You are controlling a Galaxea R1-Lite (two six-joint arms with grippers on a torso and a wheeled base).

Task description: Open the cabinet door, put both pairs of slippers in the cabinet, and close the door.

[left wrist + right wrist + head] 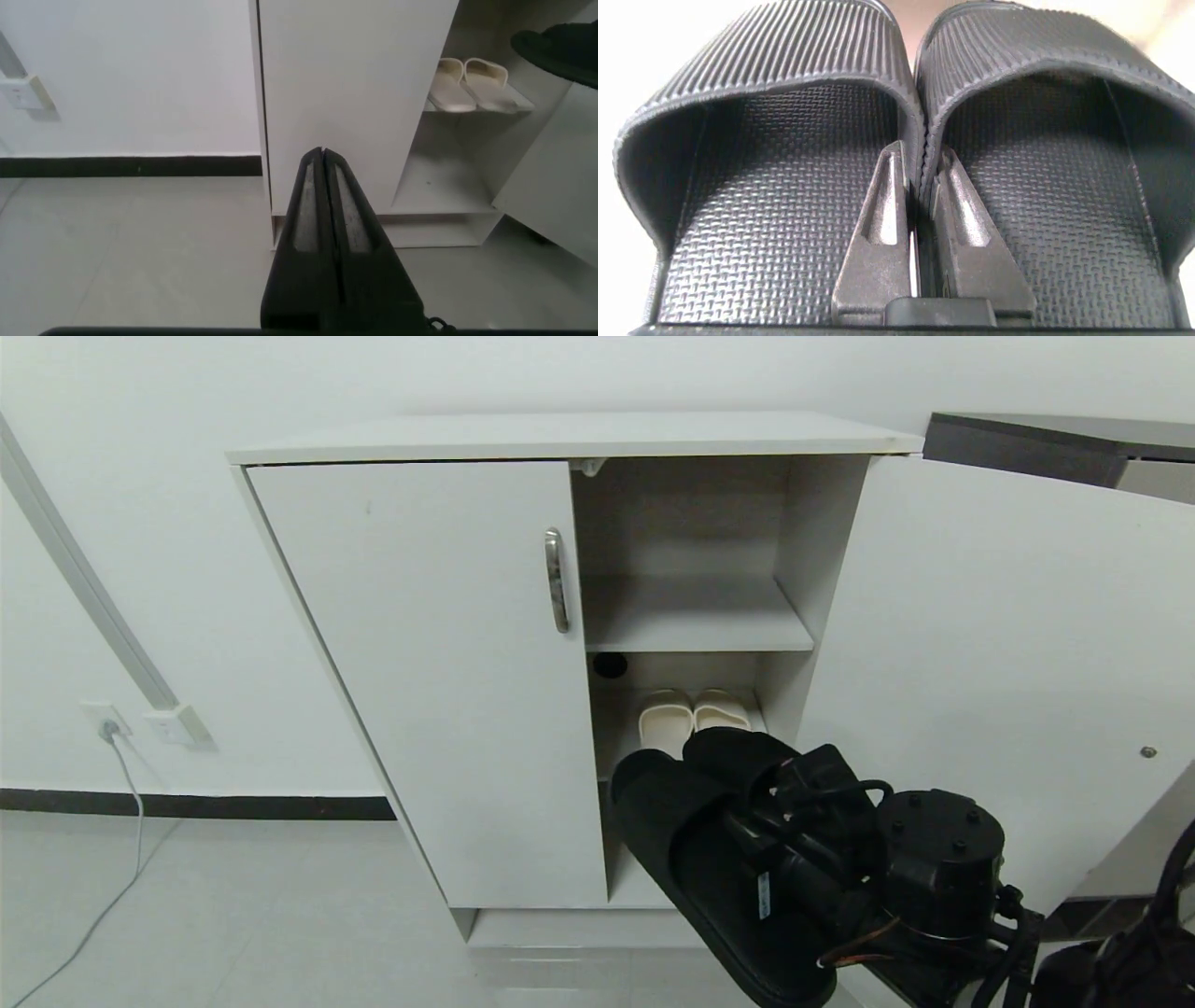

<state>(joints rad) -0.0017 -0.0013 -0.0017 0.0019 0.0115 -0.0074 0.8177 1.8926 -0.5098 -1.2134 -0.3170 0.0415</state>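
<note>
I see the white cabinet (pixel 560 434) against the far wall. Its right door (pixel 1008 644) is swung wide open to the right, and its left door (pixel 420 681) is shut, with a metal handle (pixel 556 581) at its inner edge. In the open right half, the upper shelf (pixel 695 616) is bare. On the lower shelf sits the cream pair of slippers (pixel 693 717), side by side, reaching to the shelf's front edge.

My right gripper (pixel 920 154) is holding the black pair of slippers (pixel 709 840) just in front of that open half, toes towards the cabinet. One finger is inside each slipper, clenched on the two inner walls pressed together. The black pair hides the front of the lower shelf and part of the bottom compartment. I cannot tell whether its toes have crossed the cabinet's front edge.

My left gripper (pixel 322 163) hangs over the floor, nearer and to the left, fingers pressed together on nothing.

A dark-topped unit (pixel 1055 439) stands behind the open door. On the left wall are a slanting conduit (pixel 84 579) and a wall socket (pixel 103 719), with a grey cable (pixel 121 859) trailing down to the floor.
</note>
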